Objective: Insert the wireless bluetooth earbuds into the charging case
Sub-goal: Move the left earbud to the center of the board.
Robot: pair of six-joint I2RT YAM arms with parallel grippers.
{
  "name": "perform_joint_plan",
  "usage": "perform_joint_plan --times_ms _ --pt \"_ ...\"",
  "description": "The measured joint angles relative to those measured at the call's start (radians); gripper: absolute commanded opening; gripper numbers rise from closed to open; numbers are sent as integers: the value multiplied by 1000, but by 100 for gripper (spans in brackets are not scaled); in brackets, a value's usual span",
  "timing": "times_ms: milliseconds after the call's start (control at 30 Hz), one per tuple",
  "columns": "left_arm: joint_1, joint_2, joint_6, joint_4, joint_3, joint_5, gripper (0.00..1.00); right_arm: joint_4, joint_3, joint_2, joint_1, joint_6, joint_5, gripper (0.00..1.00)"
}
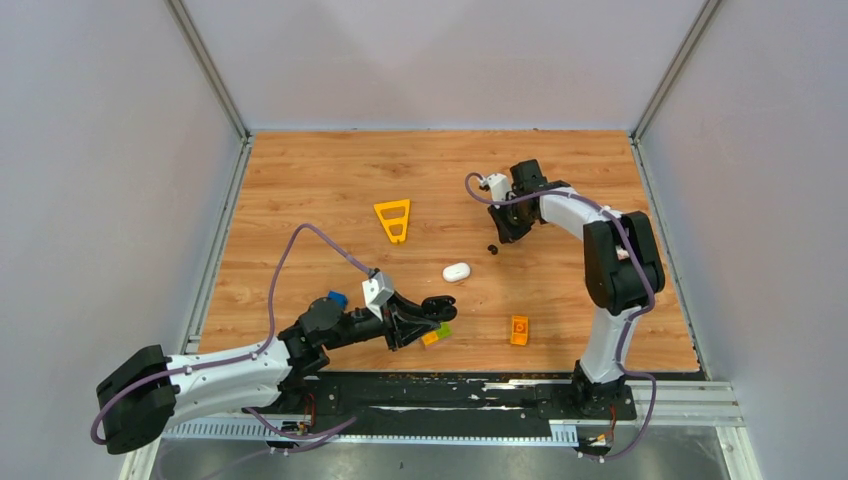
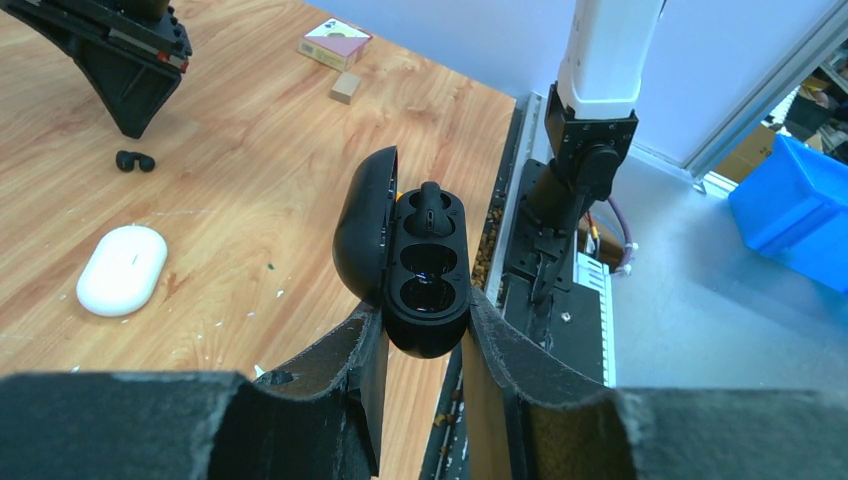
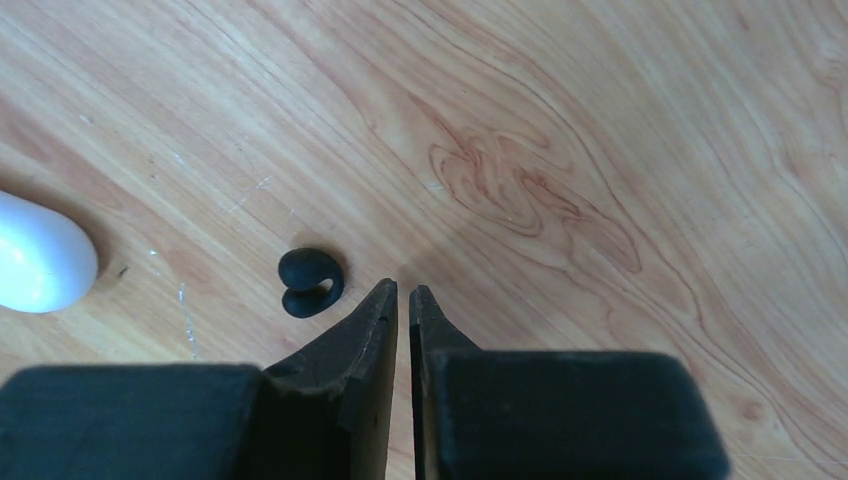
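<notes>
Wood-grain table (image 1: pixel 300 200) between grey walls carries everything: near its front edge the left gripper (image 2: pixel 425 320) is clamped on the lower end of a black case (image 2: pixel 425 270), whose lid stands open with a seated earbud (image 2: pixel 430 205) in the far pocket and the near pocket empty. The right gripper (image 3: pixel 403 295), its jaws drawn to a thin slit with nothing between, points down just beside a loose earbud (image 3: pixel 308 282) lying on the wood. A closed white case (image 1: pixel 456 271) lies between the two arms, with an orange brick (image 1: pixel 519 330) to its near right.
</notes>
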Motion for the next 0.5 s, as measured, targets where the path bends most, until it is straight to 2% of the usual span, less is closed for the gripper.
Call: perform_joint_plan --times_ms 300,500 --pt "0 -4 0 -31 9 6 0 -3 -3 25 9 -9 -2 13" --pt "0 -4 0 -29 9 8 0 -22 -8 24 63 -7 -94 13"
